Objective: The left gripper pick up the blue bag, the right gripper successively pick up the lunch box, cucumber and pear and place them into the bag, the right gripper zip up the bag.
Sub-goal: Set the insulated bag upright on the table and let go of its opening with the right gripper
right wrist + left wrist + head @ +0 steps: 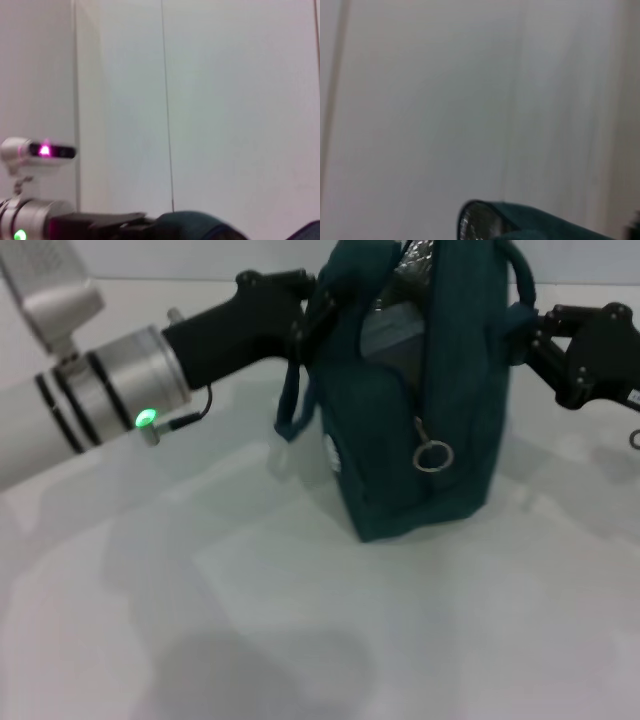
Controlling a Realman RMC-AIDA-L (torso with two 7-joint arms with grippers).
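You have the blue bag [410,430] held up in both grippers above the white tabletop [250,620], toward the far edge and a little right of the middle. Its top is open, and inside you can see a pale, clear-looking shape that may be the lunch box [395,335], though you cannot tell for sure. The zipper runs down the near end of the bag, and its silver ring pull [433,456] hangs loose about halfway down. A small round white logo [332,454] shows on the left face.

Your left gripper [312,312] reaches in from the left edge of the table and is closed on the bag's upper left rim, next to the strap [292,405] that droops down that side. The silver wrist behind it shows a green light [146,420].

Your right gripper [525,335] comes in from the right edge and sits against the bag's upper right side, by the handle [520,280] there; it is clamped on the bag.

The left wrist view shows only a bit of the bag's rim [530,222] against a plain wall. The right wrist view shows the left arm [35,217] and a sliver of bag [195,225]
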